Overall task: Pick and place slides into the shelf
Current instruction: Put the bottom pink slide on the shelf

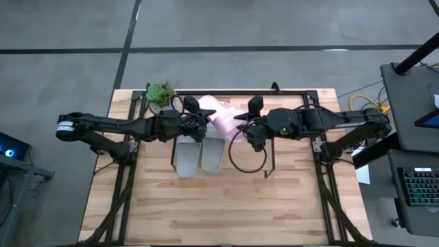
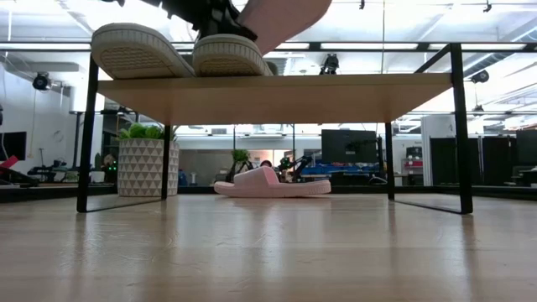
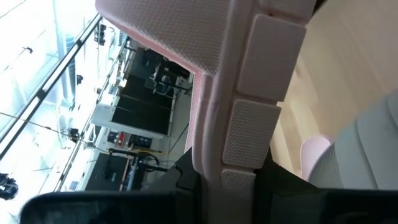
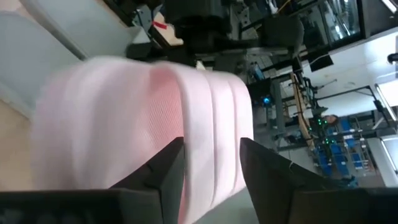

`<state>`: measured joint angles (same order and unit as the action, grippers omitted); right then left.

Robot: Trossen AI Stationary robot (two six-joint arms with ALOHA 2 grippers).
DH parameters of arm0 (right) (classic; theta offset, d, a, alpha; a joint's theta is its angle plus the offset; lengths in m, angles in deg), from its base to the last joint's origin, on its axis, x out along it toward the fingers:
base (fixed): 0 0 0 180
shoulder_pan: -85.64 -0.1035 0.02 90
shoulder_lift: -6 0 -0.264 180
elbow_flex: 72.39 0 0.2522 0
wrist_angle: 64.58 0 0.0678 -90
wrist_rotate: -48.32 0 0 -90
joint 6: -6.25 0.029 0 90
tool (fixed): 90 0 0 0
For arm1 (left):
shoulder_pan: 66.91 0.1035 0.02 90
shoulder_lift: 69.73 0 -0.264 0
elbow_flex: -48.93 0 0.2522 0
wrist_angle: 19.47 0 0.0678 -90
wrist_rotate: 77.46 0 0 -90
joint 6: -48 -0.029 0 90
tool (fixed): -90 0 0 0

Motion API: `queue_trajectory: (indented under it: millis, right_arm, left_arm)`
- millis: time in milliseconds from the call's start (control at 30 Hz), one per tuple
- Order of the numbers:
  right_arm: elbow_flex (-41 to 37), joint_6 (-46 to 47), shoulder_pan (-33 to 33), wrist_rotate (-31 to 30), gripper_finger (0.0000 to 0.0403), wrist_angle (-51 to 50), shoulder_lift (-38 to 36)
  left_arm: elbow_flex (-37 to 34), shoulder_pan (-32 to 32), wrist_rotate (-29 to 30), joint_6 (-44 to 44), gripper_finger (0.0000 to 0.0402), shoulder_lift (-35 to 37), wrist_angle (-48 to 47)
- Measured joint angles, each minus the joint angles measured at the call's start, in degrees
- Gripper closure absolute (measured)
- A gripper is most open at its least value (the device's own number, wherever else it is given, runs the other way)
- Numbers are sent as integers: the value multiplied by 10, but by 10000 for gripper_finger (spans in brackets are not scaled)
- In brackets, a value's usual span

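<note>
Both arms meet over the shelf (image 1: 295,91), whose board (image 2: 277,99) carries two grey slides (image 1: 186,156) (image 1: 212,155) side by side, soles down. Above them a pale pink slide (image 1: 219,116) hangs tilted. My left gripper (image 1: 201,125) is shut on it. My right gripper (image 4: 211,163) is open, one finger on either side of the slide's other end. A second pink slide (image 2: 273,183) rests sole down on the table behind the shelf. My left gripper pinches one end of the pink slide between its two fingers, which lie across the sole's rim (image 3: 231,167) beside the tread pads. The fingers come about level from the table's left. The slide is lifted clear of the shelf and tilted. Whether my right gripper's fingers (image 4: 171,168) touch the slide I cannot tell.
A potted plant (image 1: 160,93) in a white patterned pot (image 2: 147,166) stands at the shelf's far left corner. The shelf's black legs (image 2: 457,126) stand on the wooden table. The table's near half (image 1: 226,213) is bare wood.
</note>
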<state>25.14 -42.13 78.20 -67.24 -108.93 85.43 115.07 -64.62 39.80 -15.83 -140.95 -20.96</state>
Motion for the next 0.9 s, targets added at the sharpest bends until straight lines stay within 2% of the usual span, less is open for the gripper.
queue_trajectory:
  millis: [467,567,767,900]
  right_arm:
    - [3,-15,0,-3,286,3,14]
    - [3,-16,0,-7,309,4,16]
    - [3,-16,0,-16,385,11,15]
    - [3,-13,0,-31,391,14,15]
  left_arm:
    - [0,0,-19,-2,354,0,17]
    - [1,0,-19,-2,354,0,17]
    - [1,0,-19,-1,354,0,17]
    - [1,0,-19,3,348,0,18]
